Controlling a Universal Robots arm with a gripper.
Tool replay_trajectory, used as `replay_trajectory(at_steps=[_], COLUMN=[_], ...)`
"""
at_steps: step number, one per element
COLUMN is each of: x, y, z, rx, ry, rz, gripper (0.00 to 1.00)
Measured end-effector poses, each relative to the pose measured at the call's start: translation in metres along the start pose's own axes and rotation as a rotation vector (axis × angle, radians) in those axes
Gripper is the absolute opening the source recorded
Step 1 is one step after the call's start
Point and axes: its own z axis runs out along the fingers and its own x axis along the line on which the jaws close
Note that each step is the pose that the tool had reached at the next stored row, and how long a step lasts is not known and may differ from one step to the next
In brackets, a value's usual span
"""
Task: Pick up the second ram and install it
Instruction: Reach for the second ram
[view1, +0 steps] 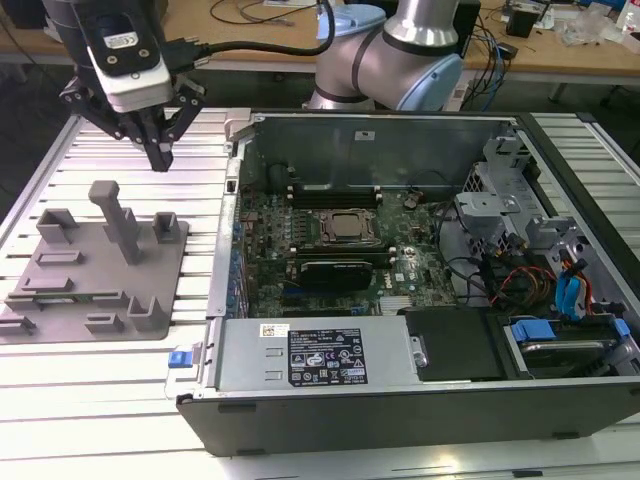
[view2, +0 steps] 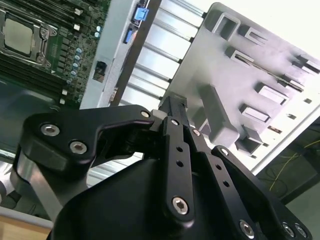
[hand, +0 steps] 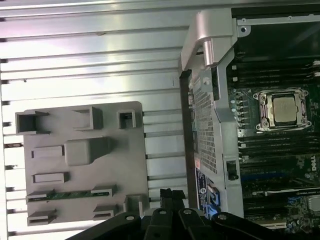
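I am hanging my black gripper (view1: 160, 158) in open air over the ribbed aluminium table (view1: 200, 140), between the tall upright post (view1: 118, 215) of the grey plastic tray (view1: 100, 265) and the metal wall (view1: 228, 250) of the open computer case (view1: 400, 410).

The gripper (view1: 160, 158) hangs at 10 o'clock in the exterior view and points straight down. Its 2 fingers (view2: 170, 107) are pressed together tip to tip. The arm (view1: 400, 45), silver with blue joint caps, stands bent at 1 o'clock.
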Motion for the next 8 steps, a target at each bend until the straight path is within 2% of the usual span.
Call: replay_trajectory(at_steps=[5,8], x=[0.0126,0.0248], y=[-0.002,-0.0041], z=[0.0033,0.0062], rx=[0.0001,0.0], ry=[0.0001,0.0], rz=[0.0,0.0], gripper=[0.08,0.08])
